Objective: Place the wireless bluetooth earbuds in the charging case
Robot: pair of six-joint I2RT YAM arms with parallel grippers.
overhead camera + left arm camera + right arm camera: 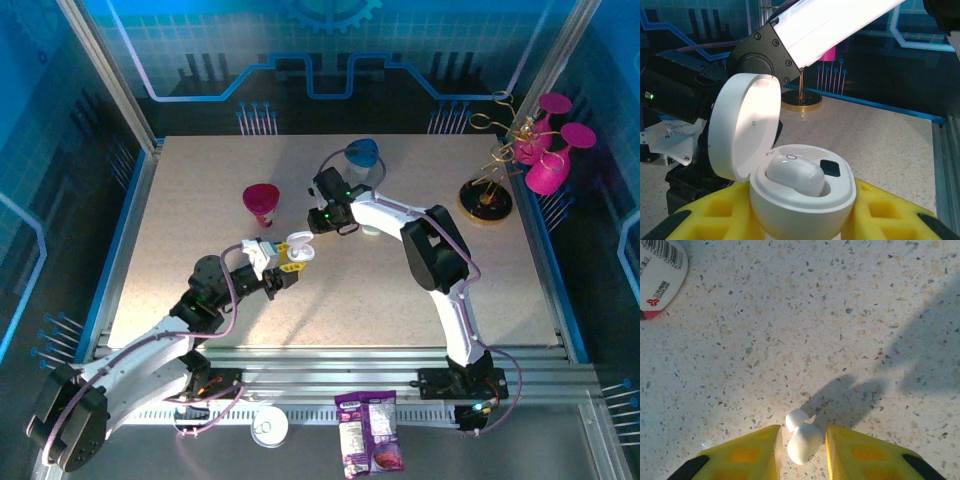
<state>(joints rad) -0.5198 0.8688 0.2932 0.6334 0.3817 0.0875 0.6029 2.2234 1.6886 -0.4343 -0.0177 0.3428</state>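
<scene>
My left gripper (802,222) is shut on the white charging case (802,200), its yellow fingers (890,210) pressed to both sides of the base. The lid (745,125) stands open to the left, and one white earbud (795,175) sits in a well of the case. In the top view the case (296,250) is held above the table's middle. A second earbud (802,440) lies on the speckled table between the yellow fingers (747,455) of my right gripper (802,456). That gripper is open, with a thin gap on each side of the bud. From above, my right gripper (345,226) points down just right of the case.
A magenta cup (262,203) stands left of the right gripper and a blue cup (362,154) behind it. A gold wire stand (487,200) with pink glasses (548,165) is at the back right. A snack bag (368,430) and a white lid (268,428) lie at the near rail. A white barcoded container (660,265) is close by.
</scene>
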